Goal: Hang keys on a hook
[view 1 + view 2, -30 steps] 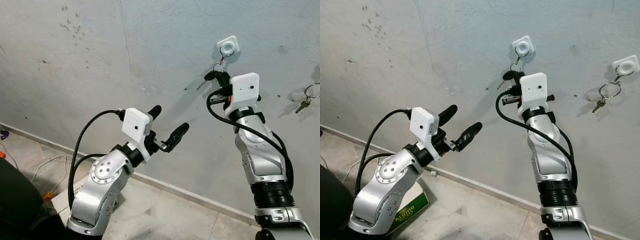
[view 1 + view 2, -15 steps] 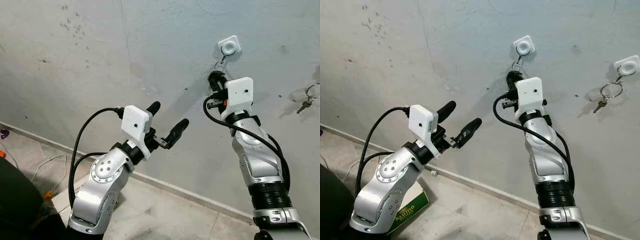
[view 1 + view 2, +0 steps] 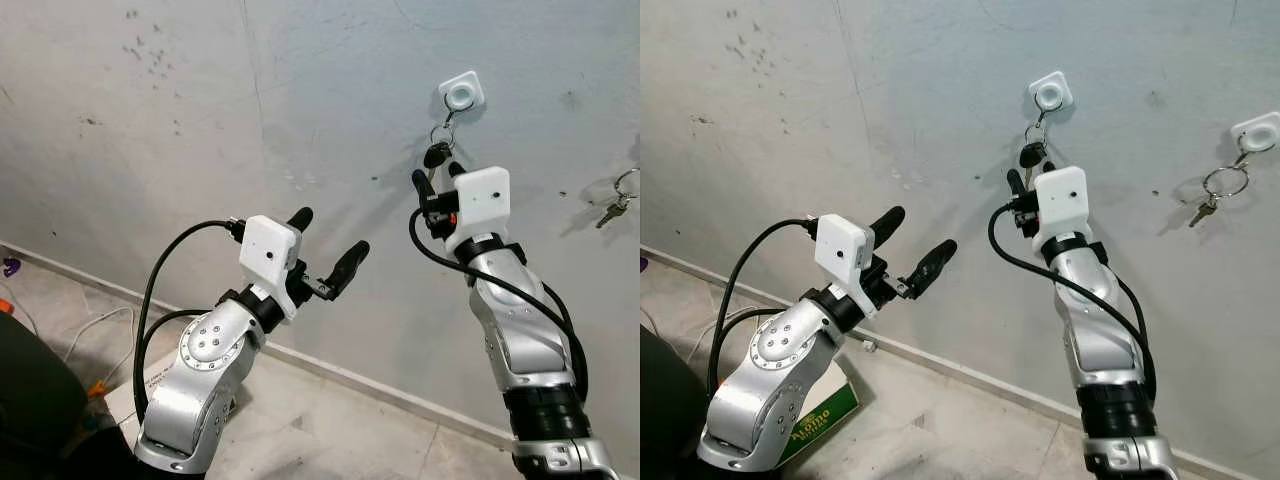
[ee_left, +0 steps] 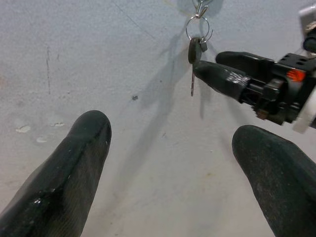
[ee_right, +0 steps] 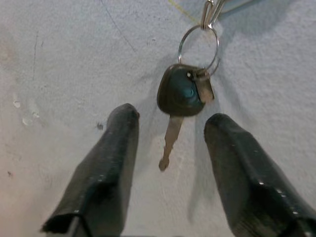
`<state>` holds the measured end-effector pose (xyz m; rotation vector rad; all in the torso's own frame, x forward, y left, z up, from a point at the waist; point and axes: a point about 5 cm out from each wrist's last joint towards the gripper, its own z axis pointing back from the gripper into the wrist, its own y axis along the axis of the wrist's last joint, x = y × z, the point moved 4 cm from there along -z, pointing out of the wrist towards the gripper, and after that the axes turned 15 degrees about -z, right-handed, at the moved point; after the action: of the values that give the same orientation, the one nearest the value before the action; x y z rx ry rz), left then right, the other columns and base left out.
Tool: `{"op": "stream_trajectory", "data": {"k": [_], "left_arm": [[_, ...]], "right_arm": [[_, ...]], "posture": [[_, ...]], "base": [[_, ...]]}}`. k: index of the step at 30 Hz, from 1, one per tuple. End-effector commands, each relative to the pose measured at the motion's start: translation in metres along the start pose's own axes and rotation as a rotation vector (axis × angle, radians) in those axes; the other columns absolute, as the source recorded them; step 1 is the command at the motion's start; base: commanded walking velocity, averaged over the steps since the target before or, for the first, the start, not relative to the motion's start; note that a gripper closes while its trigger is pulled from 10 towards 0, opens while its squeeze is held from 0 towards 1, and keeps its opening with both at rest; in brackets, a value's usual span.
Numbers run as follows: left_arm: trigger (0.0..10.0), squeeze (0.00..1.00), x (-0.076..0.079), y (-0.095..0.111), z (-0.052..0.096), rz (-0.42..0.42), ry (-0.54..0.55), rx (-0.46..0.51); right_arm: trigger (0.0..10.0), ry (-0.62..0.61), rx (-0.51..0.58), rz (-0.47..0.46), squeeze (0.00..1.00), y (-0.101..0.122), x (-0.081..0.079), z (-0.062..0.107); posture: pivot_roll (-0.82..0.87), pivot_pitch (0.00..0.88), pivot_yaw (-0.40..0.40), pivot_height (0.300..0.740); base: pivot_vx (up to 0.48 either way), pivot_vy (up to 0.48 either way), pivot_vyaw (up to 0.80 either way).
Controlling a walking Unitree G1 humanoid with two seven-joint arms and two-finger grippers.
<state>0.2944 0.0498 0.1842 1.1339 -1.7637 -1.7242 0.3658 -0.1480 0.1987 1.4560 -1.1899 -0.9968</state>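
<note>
The keys hang by their ring from the white hook on the wall, free of both tools. The right tool sits just below them at 6 o'clock, fingers apart, the key blade between them but not gripped. The left tool is well apart at 8 o'clock, fingers also spread, empty.

Handling: the bunch is judged light, rigid and free-swinging. The dark key head offers the broadest flat grip; the thin ring and blade would likely slip.

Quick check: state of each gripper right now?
Left gripper: open, empty.
Right gripper: open, jaws either side of the hanging keys, not gripping.
</note>
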Motion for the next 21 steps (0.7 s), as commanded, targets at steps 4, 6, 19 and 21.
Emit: {"op": "stream_trajectory", "data": {"k": [4,6,19,21], "left_arm": [[10.0,0.00,0.002,-0.003,0.004,-0.016,0.009,-0.017],[10.0,0.00,0.001,-0.005,0.005,-0.020,0.014,-0.026],[10.0,0.00,-0.016,-0.045,0.044,-0.051,0.131,-0.188],[10.0,0.00,-0.019,-0.057,0.052,-0.029,0.160,-0.231]], "right_arm": [[10.0,0.021,0.010,-0.005,1.00,0.006,-0.007,0.011],[10.0,0.024,0.005,-0.006,1.00,0.005,-0.008,0.015],[10.0,-0.043,-0.181,0.059,1.00,-0.035,0.009,0.090],[10.0,-0.072,-0.224,0.049,1.00,-0.045,0.016,0.100]], "posture": [[0.00,0.037,0.044,0.740],[0.00,0.037,0.044,0.740],[-0.01,0.042,0.042,0.740],[-0.01,0.043,0.044,0.740]], "base": [[0.000,0.000,0.00],[0.000,0.000,0.00],[0.000,0.000,0.00],[0.000,0.000,0.00]]}}
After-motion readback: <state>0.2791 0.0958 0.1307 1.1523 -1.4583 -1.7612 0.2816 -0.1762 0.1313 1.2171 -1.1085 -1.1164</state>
